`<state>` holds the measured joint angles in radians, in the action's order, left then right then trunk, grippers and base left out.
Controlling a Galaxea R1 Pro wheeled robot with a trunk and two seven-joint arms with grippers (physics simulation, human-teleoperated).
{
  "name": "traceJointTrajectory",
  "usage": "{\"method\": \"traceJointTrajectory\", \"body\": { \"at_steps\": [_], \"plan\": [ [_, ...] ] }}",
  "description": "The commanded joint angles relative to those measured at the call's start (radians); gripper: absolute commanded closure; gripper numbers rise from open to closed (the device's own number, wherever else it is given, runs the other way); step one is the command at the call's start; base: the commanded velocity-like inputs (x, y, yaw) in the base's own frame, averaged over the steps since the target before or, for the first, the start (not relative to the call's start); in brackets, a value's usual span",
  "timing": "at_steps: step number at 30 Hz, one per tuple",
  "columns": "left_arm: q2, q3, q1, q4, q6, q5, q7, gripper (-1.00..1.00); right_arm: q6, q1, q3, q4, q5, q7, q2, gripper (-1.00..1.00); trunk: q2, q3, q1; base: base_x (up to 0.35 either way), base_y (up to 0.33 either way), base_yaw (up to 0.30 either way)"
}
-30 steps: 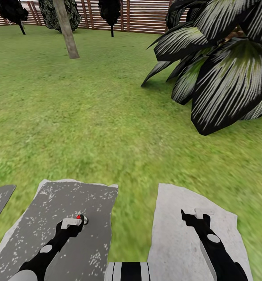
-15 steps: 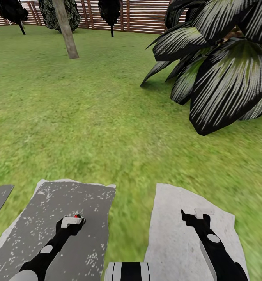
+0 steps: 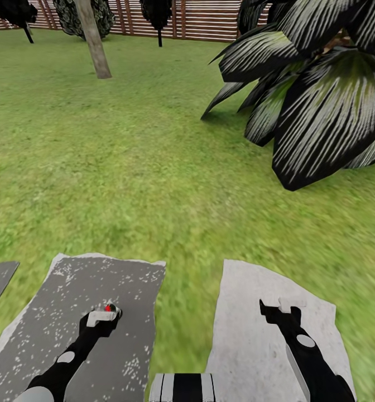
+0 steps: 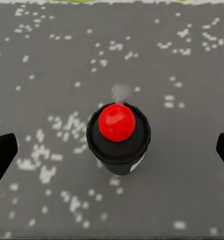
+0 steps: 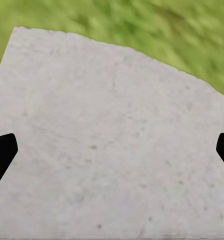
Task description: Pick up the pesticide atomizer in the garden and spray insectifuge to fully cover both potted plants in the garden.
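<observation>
1. Head view: we're out on the lawn (image 3: 126,167), with a dark speckled slab (image 3: 126,346) at lower left and a pale slab (image 3: 249,346) at lower right. The left gripper (image 3: 102,316) hangs over the dark slab, and the red spot of the spray bottle (image 3: 109,308) peeks out right at its tip. The right gripper (image 3: 285,306) hovers above the pale slab with nothing in it. A big dark striped-leaf bush (image 3: 316,95) crowds the upper right, a tree trunk (image 3: 95,42) stands at upper left, and the brown slatted fence (image 3: 204,22) runs along the back.

2. Left wrist view: looking straight down on the spray bottle (image 4: 119,137), standing upright on the dark slab (image 4: 52,60), red button on a dark round cap. The black fingers (image 4: 2,155) sit at either edge, spread wide, well clear of the bottle between them — no touch.

3. Right wrist view: the pale slab (image 5: 107,150) lies under the gripper, with grass (image 5: 142,25) past its far edge. The black fingers (image 5: 2,152) are spread wide apart here too, holding nothing.
</observation>
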<state>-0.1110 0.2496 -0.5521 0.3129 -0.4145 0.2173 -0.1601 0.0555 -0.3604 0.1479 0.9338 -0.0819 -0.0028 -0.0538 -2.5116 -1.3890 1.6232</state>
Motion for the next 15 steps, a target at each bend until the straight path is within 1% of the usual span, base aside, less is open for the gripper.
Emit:
{"method": "traceJointTrajectory", "body": {
  "at_steps": [1,15],
  "plan": [
    [0.000,0.009,0.000,-0.002,-0.004,0.008,-0.006,-1.00,0.006,0.000,0.001,0.002,-0.009,0.000,0.000,-1.00,-0.001,-0.006,0.000,0.000,0.000,0.000],
    [-0.004,0.010,0.011,-0.008,-0.004,0.010,-0.006,-1.00,0.006,0.000,0.001,0.002,-0.009,0.000,0.000,-1.00,-0.004,-0.082,0.007,0.000,0.000,0.000]
  ]
}}
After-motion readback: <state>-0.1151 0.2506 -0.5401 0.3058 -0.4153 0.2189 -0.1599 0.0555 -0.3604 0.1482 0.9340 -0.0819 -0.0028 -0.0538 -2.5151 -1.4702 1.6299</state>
